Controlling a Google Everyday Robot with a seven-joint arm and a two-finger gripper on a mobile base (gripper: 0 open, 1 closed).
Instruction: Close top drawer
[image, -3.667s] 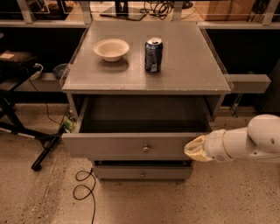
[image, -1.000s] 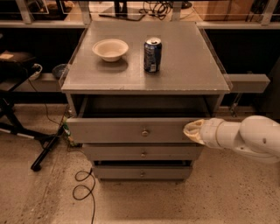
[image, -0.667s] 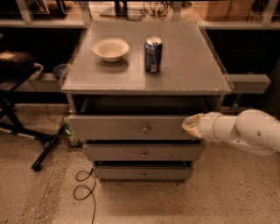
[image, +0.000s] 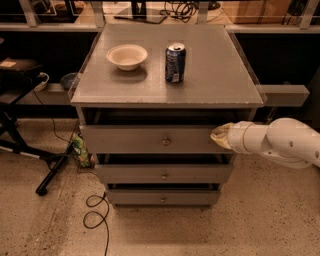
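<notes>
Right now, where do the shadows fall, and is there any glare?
Camera view: warm, dim light; the bowl and the can cast short shadows on the cabinet top; a dark gap above the top drawer, with the gripper at its front's right end; no strong glare.

Dim warm light; dark shadow under tabletop (image: 210, 75); end effector (image: 217, 136) lit at top drawer (image: 135, 140).

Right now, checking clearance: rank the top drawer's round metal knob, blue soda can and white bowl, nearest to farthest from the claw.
The claw sits at the grey top drawer's right end.
1. Round metal knob, left, on the drawer front.
2. Blue soda can, on the cabinet top.
3. White bowl, farther left on top.
</notes>
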